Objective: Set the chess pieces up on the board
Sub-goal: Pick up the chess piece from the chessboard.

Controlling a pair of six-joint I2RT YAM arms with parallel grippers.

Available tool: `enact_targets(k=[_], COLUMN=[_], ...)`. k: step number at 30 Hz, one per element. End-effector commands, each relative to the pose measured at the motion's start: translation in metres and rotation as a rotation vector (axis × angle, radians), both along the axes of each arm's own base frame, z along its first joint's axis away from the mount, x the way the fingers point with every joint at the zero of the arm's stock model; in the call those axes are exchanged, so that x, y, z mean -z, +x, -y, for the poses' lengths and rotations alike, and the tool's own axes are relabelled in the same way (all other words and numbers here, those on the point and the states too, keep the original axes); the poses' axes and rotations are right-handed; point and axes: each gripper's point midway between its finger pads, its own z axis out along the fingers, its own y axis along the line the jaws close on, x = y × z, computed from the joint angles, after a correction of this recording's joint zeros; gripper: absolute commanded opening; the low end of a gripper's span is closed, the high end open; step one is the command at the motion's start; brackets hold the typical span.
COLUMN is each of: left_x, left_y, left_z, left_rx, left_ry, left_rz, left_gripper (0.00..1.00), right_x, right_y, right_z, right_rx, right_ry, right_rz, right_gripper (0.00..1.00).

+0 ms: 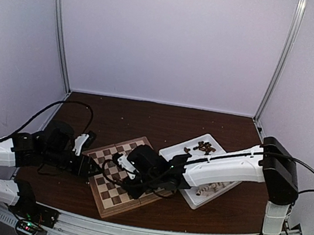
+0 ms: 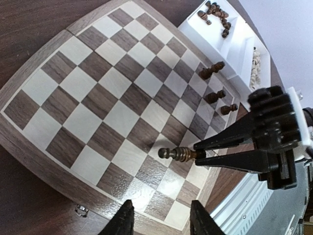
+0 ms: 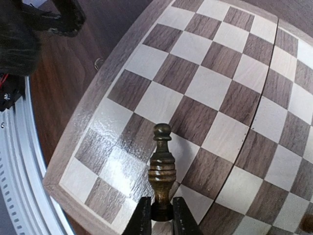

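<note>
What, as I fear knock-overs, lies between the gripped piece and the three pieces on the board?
Only bare board squares, as the left wrist view shows, separate the gripped piece from the three pieces.

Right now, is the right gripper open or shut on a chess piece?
Shut on it. The right gripper has both fingers pressed against the base of a dark chess piece, above the board.

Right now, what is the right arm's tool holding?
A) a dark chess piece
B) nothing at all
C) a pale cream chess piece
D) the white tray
A: the right tool is clamped on the base of a dark chess piece, with the checks of the board behind it.
</note>
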Motion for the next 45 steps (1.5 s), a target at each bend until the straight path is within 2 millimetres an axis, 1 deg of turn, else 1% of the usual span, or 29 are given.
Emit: enact_targets(k=[1,3,6,8,10,13,15,17,20,21,24,26,27,29,34,40,43,45], left_x=[-0.046,-0.072,-0.102,-0.116,-0.127,-0.134,-0.140,-0.144,-0.138,-0.140,-0.129,-0.120,-0.117,-0.114,-0.114,-0.116,-0.119,-0.121], left_y=[0.011,0.010,0.004,-0.011,-0.023,-0.032,-0.040,-0.044,-0.050,-0.050,-0.050,-0.046,-0.041,-0.037,-0.030,-0.022,-0.024,-0.026], left_z=[0.009,0.010,0.008,0.014,0.018,0.022,0.025,0.029,0.038,0.042,0.055,0.064,0.069,0.078,0.093,0.101,0.105,0.107], left_rx=[0.014,0.051,0.127,0.259,0.366,0.491,0.592,0.669,0.803,0.837,0.935,0.960,0.956,0.972,0.979,0.962,0.970,0.983], left_ry=[-0.136,-0.186,-0.222,-0.251,-0.268,-0.245,-0.215,-0.183,-0.148,-0.135,-0.069,-0.003,0.033,0.063,0.068,0.066,0.039,0.021], left_rz=[0.128,0.233,0.404,0.526,0.649,0.821,0.930,1.004,1.041,1.045,1.018,1.026,1.036,1.054,1.079,1.094,1.101,1.101], left_gripper=[0.38,0.40,0.48,0.53,0.54,0.54,0.50,0.51,0.52,0.53,0.54,0.68,0.70,0.72,0.73,0.76,0.76,0.73], right_x=[-0.064,-0.079,-0.095,-0.106,-0.117,-0.130,-0.137,-0.145,-0.157,-0.163,-0.171,-0.172,-0.172,-0.171,-0.171,-0.175,-0.172,-0.170], right_y=[-0.002,-0.008,-0.015,-0.021,-0.025,-0.029,-0.026,-0.024,-0.024,-0.024,-0.026,-0.028,-0.029,-0.030,-0.033,-0.037,-0.036,-0.035], right_z=[0.005,0.010,0.016,0.020,0.025,0.035,0.043,0.049,0.055,0.057,0.060,0.061,0.061,0.061,0.059,0.054,0.051,0.048], right_rx=[-0.001,-0.012,-0.041,-0.060,-0.080,-0.087,-0.073,-0.072,-0.084,-0.089,-0.102,-0.113,-0.117,-0.124,-0.138,-0.156,-0.156,-0.155], right_ry=[0.112,0.144,0.181,0.199,0.204,0.193,0.188,0.203,0.247,0.260,0.271,0.267,0.265,0.262,0.272,0.325,0.329,0.330], right_rz=[0.029,-0.003,-0.102,-0.173,-0.222,-0.257,-0.278,-0.336,-0.425,-0.435,-0.457,-0.469,-0.473,-0.483,-0.502,-0.533,-0.538,-0.545], right_gripper=[0.11,0.11,0.11,0.11,0.11,0.12,0.12,0.12,0.12,0.12,0.13,0.13,0.13,0.13,0.13,0.13,0.13,0.13])
